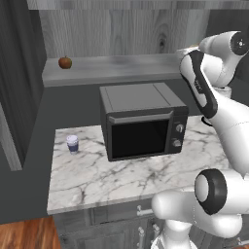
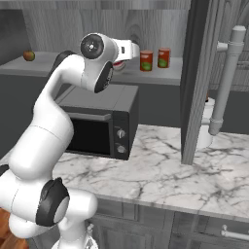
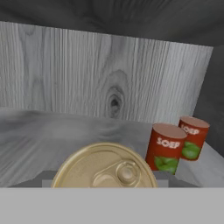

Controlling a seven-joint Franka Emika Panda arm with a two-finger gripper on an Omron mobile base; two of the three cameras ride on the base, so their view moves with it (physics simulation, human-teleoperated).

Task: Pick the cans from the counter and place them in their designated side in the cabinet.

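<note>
Two orange-red soup cans (image 3: pixel 165 149) (image 3: pixel 192 136) stand on the grey wood-grain cabinet shelf (image 3: pixel 52 131), at 3 o'clock of a tan-topped can (image 3: pixel 105 168) hiding the gripper; grip unclear

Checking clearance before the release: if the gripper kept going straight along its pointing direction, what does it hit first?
Probably the cabinet's wood-grain back wall. The tan-topped can sits right at the gripper, low in the hand view; the two red soup cans stand off to the right of that line. Depth is hard to judge.
</note>
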